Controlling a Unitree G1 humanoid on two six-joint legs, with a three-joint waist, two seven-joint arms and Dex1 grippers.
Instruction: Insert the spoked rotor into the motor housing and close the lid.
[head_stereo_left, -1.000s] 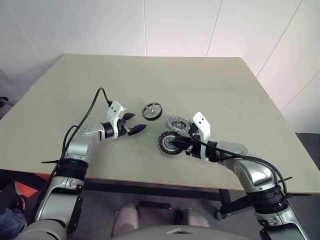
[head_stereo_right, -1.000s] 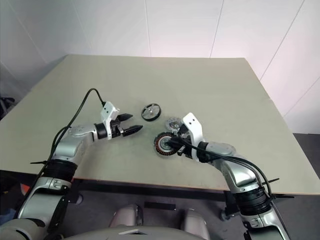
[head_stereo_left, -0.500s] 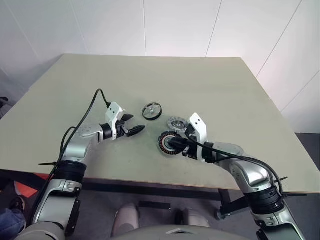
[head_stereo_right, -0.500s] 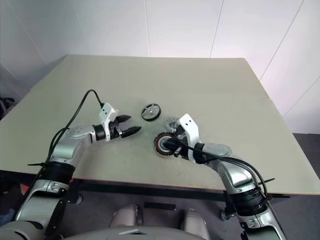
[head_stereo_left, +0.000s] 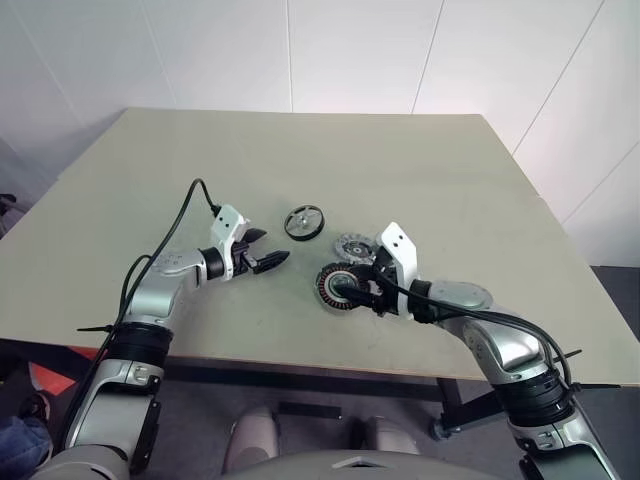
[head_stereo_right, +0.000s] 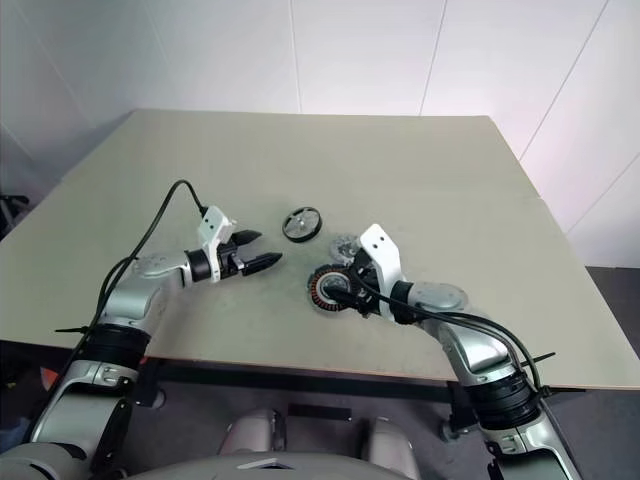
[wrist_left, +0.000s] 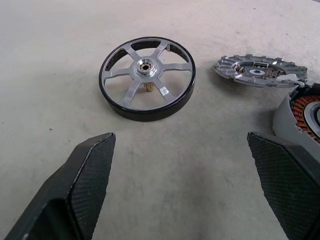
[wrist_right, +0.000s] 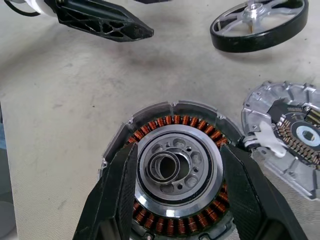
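Copper-wound motor housing (wrist_right: 175, 200) sits between the right gripper's (wrist_right: 176, 175) spread ribbed fingers; left gripper (wrist_left: 182, 180) gapes wide.

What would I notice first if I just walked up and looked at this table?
Probably the big round motor part with shiny copper coils, near the table's front edge, with the right gripper's black fingers on either side of it. Just behind it lie a black-rimmed wheel with silver spokes and a flat grey slotted disc. The left gripper hangs wide open beside them.
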